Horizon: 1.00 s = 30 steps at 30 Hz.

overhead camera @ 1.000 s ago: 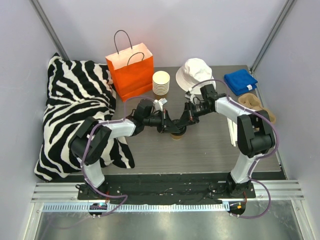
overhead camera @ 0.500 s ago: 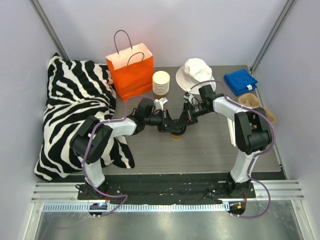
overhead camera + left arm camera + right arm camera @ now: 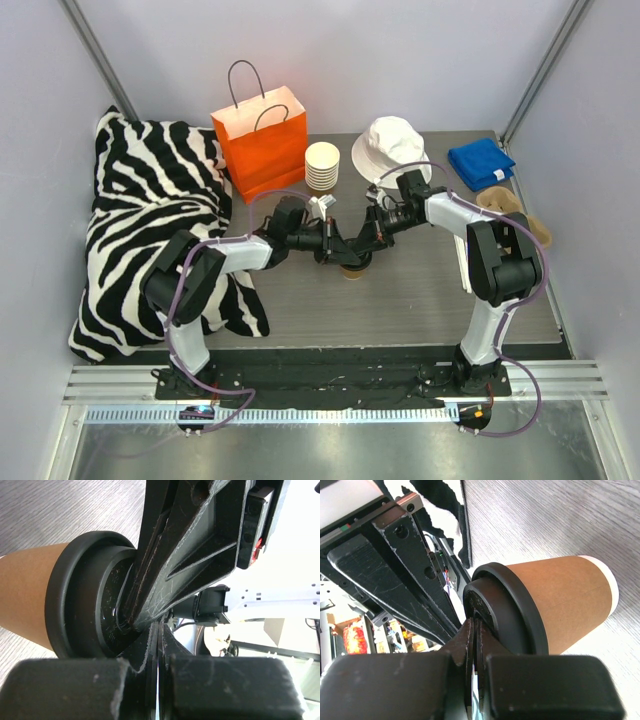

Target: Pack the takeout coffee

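Note:
The takeout coffee, a tan paper cup [image 3: 353, 271] with a black lid, stands mid-table under both grippers. In the left wrist view the cup [image 3: 25, 595] and its lid [image 3: 82, 600] fill the left side. My left gripper [image 3: 159, 626] is shut with nothing between its fingers, and its tips rest on the lid's top. In the right wrist view my right gripper [image 3: 476, 622] is also shut and empty, its tips pressed onto the lid [image 3: 517, 612] of the cup [image 3: 565, 600]. From above, the left gripper [image 3: 336, 250] and right gripper [image 3: 362, 246] meet over the cup.
An orange paper bag [image 3: 262, 140] stands open at the back left, with a stack of lidless cups [image 3: 322, 165] beside it. Also at the back are a white bucket hat [image 3: 392, 145] and a blue cloth [image 3: 481, 162]. A pulp carrier [image 3: 512, 208] lies right, a zebra pillow [image 3: 150, 220] left.
My right gripper's fingers have closed the last small gap. The right arm has shifted slightly toward the cup. The left arm and the cup have stayed put.

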Available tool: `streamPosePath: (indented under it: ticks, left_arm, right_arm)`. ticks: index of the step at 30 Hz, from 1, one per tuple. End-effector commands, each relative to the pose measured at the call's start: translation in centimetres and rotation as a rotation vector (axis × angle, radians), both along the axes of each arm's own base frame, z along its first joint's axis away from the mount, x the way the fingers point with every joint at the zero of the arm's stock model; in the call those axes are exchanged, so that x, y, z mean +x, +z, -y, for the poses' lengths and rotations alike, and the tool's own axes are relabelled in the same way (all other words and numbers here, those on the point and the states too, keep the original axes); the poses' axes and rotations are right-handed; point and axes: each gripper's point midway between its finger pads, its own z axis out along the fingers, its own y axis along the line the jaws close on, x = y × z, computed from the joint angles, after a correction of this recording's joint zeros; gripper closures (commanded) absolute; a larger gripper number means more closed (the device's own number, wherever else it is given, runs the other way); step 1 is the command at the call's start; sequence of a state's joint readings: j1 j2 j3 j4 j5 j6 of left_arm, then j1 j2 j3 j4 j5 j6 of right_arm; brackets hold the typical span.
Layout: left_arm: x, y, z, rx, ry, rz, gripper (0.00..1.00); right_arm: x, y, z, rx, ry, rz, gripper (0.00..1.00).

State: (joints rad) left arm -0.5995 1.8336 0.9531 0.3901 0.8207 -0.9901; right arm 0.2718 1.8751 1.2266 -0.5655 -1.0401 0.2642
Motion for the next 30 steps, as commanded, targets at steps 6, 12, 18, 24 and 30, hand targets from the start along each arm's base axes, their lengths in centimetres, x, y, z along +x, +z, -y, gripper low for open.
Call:
streamPosePath:
  ticks: [6,12,18,24,30]
  left_arm:
    - [1.3,-9.5,-5.2,0.266,0.153,-0.120,1.00]
    - [2.9,-4.0,-3.4,0.150,0.109,-0.002,1.00]
    - [3.0,2.3,-2.5,0.038,0.068,0.101,0.97]
    - [1.5,6.3,-3.6,0.005,0.064,0.183,0.78]
    - [0.3,6.1,-7.2,0.139,0.164,0.247,0.46]
  right_arm:
    - [-0.3,-5.1,1.9,-0.200,0.019,0.046,0.96]
    - [0.0,-0.9,1.2,-0.122,0.030,0.125,0.92]
    - [0.6,5.8,-0.4,0.015,0.061,0.257,0.72]
    - [1.2,11.0,-0.6,0.031,0.042,0.411,0.50]
    - [0.9,9.7,2.4,-0.192,-0.049,0.509,0.34]
